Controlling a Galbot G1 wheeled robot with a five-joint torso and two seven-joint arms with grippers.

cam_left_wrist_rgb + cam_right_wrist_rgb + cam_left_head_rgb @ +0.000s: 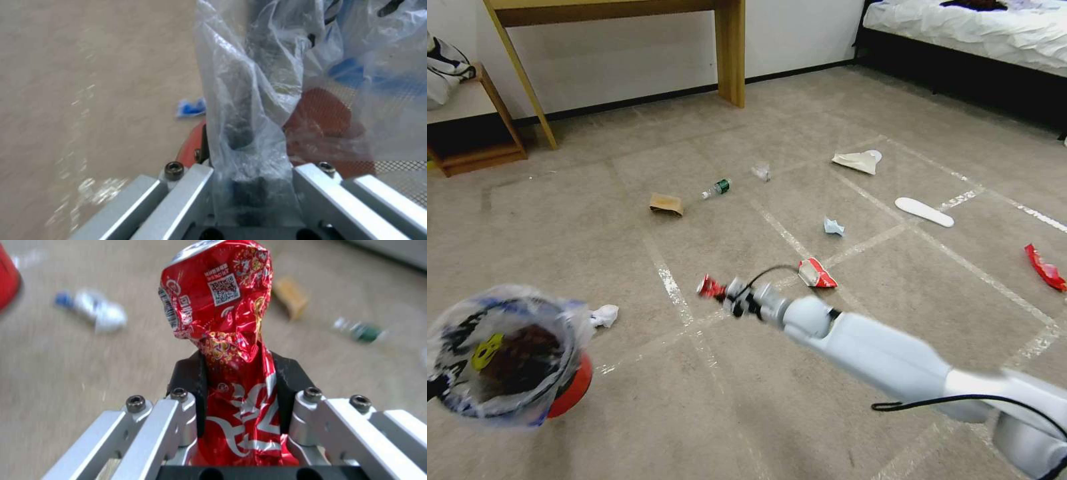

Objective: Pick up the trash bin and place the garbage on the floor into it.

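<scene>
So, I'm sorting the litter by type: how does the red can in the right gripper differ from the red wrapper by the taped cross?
The held red can is pinched upright in the right gripper, off the carpet; the loose red wrapper lies flat on the floor. The held one is crumpled narrow; the loose one spreads wider and shows a white face. The held one is a drink can; the loose one is red-and-white packaging.

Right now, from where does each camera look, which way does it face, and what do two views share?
Head view: high, facing down at the floor; the right arm reaches in, holding a crushed red can, with the bin on the left.
Left wrist view: along the left gripper, clamped on the bin's liner.
Right wrist view: along the right gripper, shut on the can.
Shared: the can, the bottle and the bin.
</scene>
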